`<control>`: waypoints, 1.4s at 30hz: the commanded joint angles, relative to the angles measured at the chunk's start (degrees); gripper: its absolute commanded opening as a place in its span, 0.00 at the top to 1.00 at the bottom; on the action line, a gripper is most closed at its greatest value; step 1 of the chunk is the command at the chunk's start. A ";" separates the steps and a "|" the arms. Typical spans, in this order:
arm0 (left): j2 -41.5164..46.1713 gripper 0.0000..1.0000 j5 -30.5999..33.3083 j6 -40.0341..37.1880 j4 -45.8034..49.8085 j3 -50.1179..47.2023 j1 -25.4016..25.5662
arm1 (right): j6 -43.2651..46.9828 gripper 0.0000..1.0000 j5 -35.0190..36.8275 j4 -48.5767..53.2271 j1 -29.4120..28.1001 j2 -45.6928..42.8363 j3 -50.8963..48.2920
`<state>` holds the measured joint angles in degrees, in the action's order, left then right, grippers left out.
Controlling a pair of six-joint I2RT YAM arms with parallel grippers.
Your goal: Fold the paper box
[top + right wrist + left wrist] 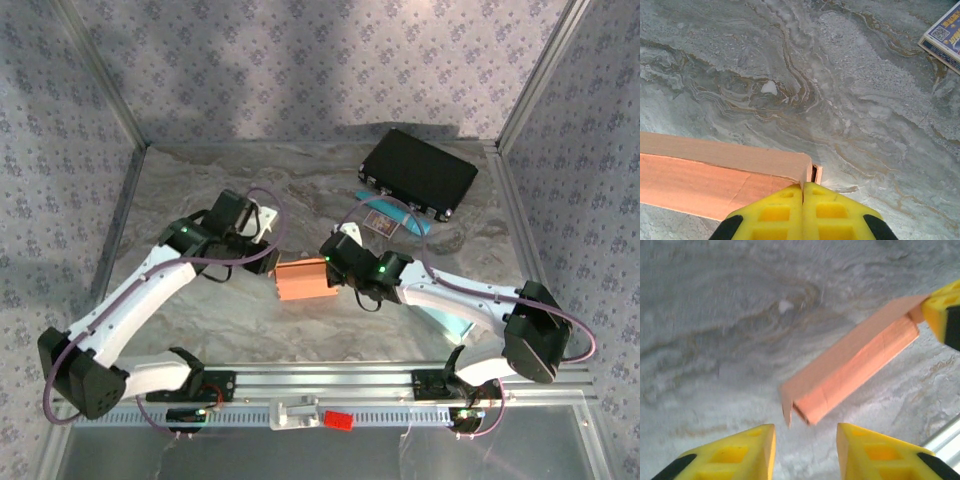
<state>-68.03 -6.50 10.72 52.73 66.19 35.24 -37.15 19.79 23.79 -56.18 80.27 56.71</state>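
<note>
Lab test cell, patterned walls (300,60), aluminium rail (350,385), marble-print tabletop (230,320)

One orange paper box (305,280), one black case (418,172), one printed card (381,221), two robot arms (150,290).

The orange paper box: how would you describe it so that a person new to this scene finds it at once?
Start from the grey marbled table; near its middle the right gripper holds up the paper box, a long, low carton. It alone is orange; the black case and the printed card lie farther back, to the right.
</note>
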 commanded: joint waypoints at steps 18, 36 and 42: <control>-7.04 0.74 -1.69 9.44 -1.06 -2.51 -0.50 | -1.62 1.00 1.43 1.93 -0.67 -0.21 -0.54; -9.46 0.80 2.28 7.24 -4.52 -3.00 1.58 | -1.70 1.00 1.03 1.80 -0.49 0.06 -0.38; -9.62 0.91 2.18 7.69 -4.58 -3.22 1.67 | -1.87 1.00 1.04 1.83 -0.42 0.10 -0.37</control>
<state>-77.69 -4.82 18.28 48.45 62.35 36.51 -38.02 20.16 23.97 -56.40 80.27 56.60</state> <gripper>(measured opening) 0.098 0.052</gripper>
